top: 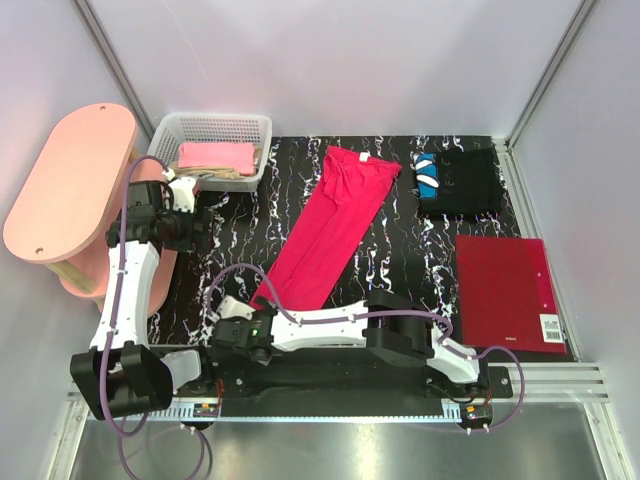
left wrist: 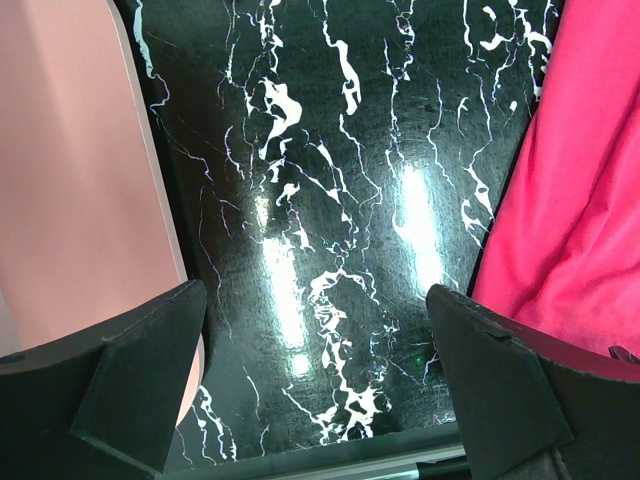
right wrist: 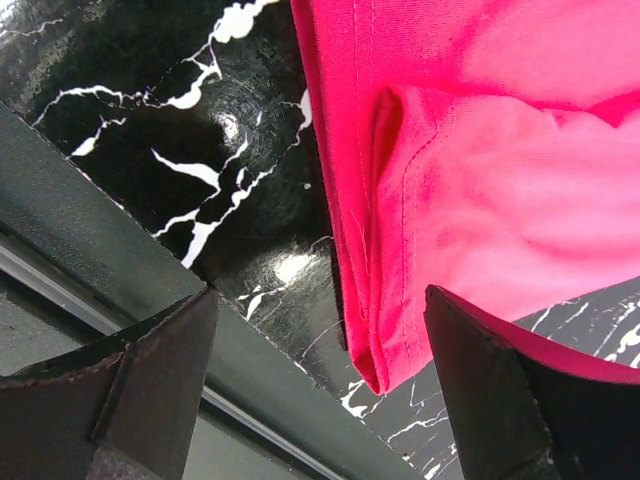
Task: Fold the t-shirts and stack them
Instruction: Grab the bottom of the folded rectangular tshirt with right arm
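Top external, crimson t-shirt (top: 335, 225) folded lengthwise, narrow diagonal strip, smooth

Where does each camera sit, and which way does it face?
Top external: above and behind, looking down on the table; left arm, right arm show.
Left wrist: faces down at bare table, red tee at right; own fingers below.
Right wrist: faces down at the tee's near corner by the table edge; own fingers below.
Shared: the red tee, in all three.
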Motion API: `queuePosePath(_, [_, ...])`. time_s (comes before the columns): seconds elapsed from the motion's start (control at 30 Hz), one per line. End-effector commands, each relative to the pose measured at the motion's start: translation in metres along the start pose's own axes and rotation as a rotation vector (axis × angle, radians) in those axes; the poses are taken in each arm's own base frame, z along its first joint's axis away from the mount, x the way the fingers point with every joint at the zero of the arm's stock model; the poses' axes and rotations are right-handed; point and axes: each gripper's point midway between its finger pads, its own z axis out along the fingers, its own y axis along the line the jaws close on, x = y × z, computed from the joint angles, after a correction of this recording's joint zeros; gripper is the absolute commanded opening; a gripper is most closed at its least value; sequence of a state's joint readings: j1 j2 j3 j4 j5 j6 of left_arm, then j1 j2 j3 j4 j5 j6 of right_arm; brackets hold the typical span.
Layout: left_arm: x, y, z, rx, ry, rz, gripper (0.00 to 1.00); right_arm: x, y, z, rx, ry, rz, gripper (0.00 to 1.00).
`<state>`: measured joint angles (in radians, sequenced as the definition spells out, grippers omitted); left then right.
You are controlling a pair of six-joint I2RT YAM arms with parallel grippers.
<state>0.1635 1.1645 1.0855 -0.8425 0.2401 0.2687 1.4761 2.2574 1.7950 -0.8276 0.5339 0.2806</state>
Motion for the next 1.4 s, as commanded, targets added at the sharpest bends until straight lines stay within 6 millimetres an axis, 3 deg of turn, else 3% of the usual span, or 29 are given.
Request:
queuePosePath(0.0, [-0.007, -0.001, 0.007, 0.020, -0.035, 0.013, 0.99, -0.028, -0.027, 0.012, 0.034, -0.057, 0.089, 0.89])
queuePosePath(0.57, [0.001, -0.002, 0.012, 0.032, -0.018, 0.022, 0.99, -0.046, -0.046, -0.001, 0.057, -0.104, 0.101, 0.88])
queuePosePath(0.77, [0.002, -0.003, 0.012, 0.035, -0.017, 0.021, 0.99, -0.042, -0.056, 0.013, 0.091, -0.080, 0.094, 0.88])
queuePosePath(1.0, [0.002, -0.001, 0.011, 0.025, -0.020, 0.034, 0.99, -0.057, -0.076, 0.015, 0.113, -0.099, 0.107, 0.88])
queuePosePath(1.37, [0.004, -0.001, 0.011, 0.025, -0.017, 0.039, 0.99, -0.053, -0.066, 0.016, 0.070, -0.083, 0.127, 0.87])
